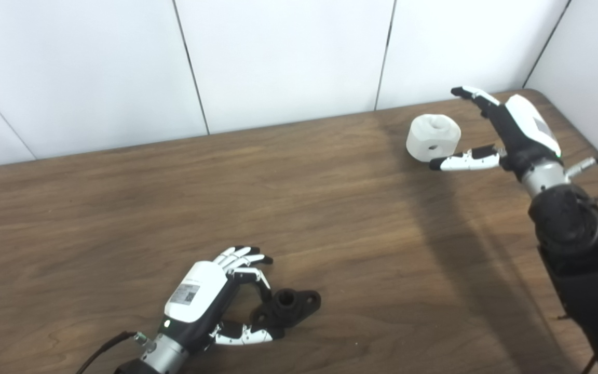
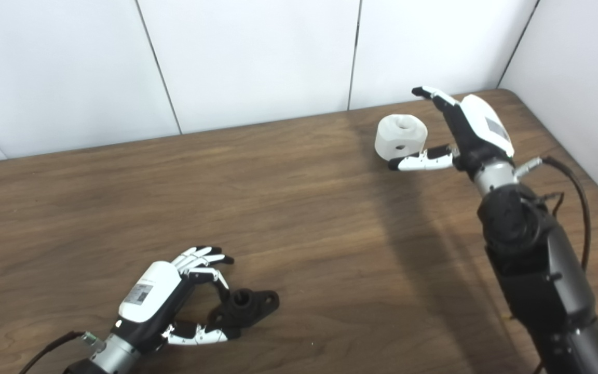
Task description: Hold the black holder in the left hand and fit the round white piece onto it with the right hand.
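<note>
- Down at the near left, the robot's left hand [image 1: 203,298] lies low on the brown wood-grain bench [image 1: 122,208], fingers curled and thumb stretched along the near side, cupping the holder's left end; whether it truly grips I cannot tell.
- Right beside it, the black plastic holder with a round socket and a flat lobed flange [image 1: 287,306] lies on the bench, long axis running left to right and a little away from the camera, socket opening facing up.
- The holder's left end is partly hidden behind the fingers [image 1: 257,278] and the thumb.
- Far right, toward the back edge, the round white cylindrical piece [image 1: 433,136] sits upright on the bench, its central bore facing up and a small side hole toward the camera.
- The right hand [image 1: 506,130] is spread wide just beside it, thumb under its near edge, fingers stretched past its far side, holding nothing.
- The right arm is cut off at the bottom corner.
</note>
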